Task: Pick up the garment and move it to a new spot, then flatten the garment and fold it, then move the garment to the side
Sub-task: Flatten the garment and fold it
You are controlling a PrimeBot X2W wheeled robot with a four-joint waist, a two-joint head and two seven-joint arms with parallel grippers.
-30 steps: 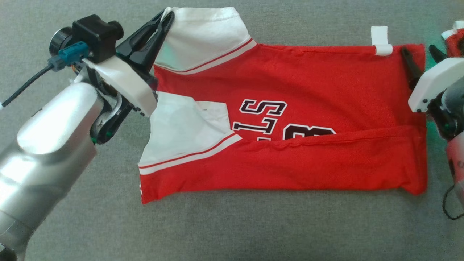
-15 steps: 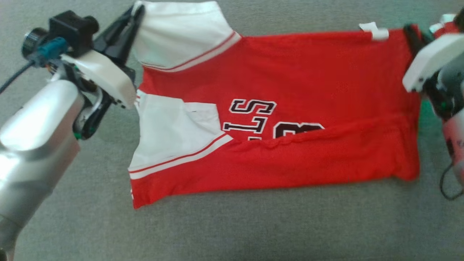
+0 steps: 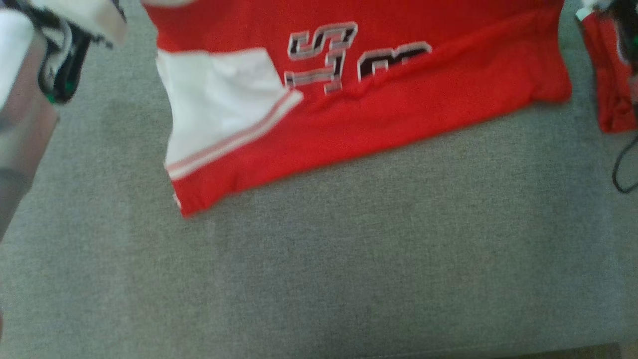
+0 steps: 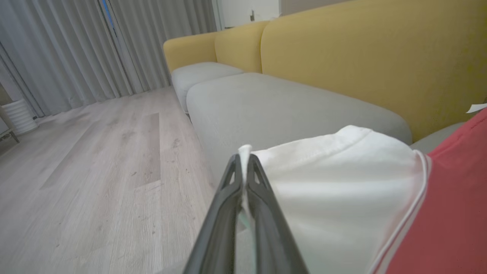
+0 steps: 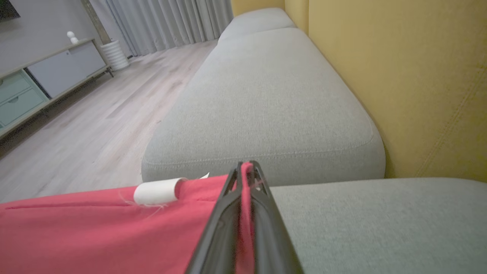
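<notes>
The red jersey with white sleeve panels and black lettering (image 3: pixel 398 99) lies across the far half of the grey fabric seat cushion (image 3: pixel 349 259). Its near strip is turned up over the lettering, so a first fold looks done. Both grippers grip its far edge: the left gripper (image 4: pixel 243 161) is pinched tight on a white sleeve corner, the right gripper (image 5: pixel 246 167) on the red hem beside a small rolled white tag (image 5: pixel 156 191). I judge another fold and the move aside remain. The head view gives the garment's layout on the cushion. The wrist views give the grips, the yellow backrest (image 4: pixel 361 57) behind the cushion and the pale wooden floor (image 4: pixel 95 171) beyond it.
</notes>
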